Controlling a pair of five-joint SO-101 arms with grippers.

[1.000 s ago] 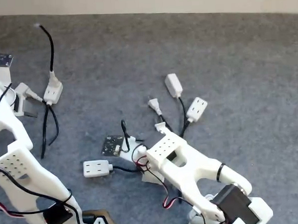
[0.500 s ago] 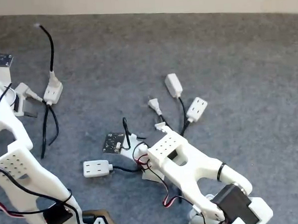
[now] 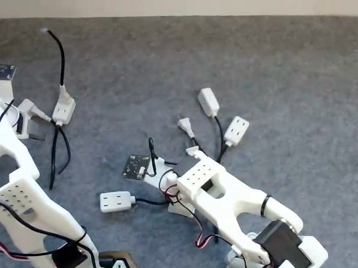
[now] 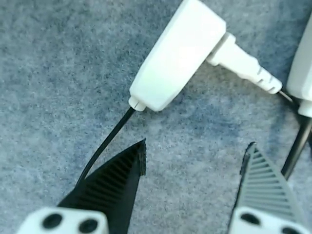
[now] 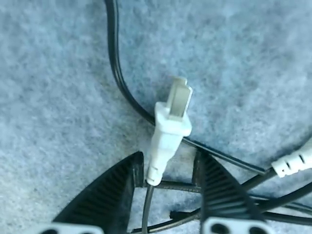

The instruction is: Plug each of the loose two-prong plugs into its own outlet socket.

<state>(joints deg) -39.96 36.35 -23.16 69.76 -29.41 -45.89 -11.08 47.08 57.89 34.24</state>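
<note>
Both sets of jaws apart.
Right gripper (image 5: 168,158) straddles a two-prong plug (image 5: 171,127); left gripper (image 4: 196,145) hangs near an outlet socket (image 4: 173,53).

Two arms (image 3: 230,197) worked here, one gripper apiece. Five white socket blocks (image 3: 208,102) were counted: one (image 4: 175,53) just ahead of the left fingers (image 4: 117,185), one beside it, three spread around the right fingers (image 5: 112,195). Two loose two-prong plugs lay there: one (image 5: 170,122) with its tail between the right fingers, one (image 3: 186,127) beyond them
</note>
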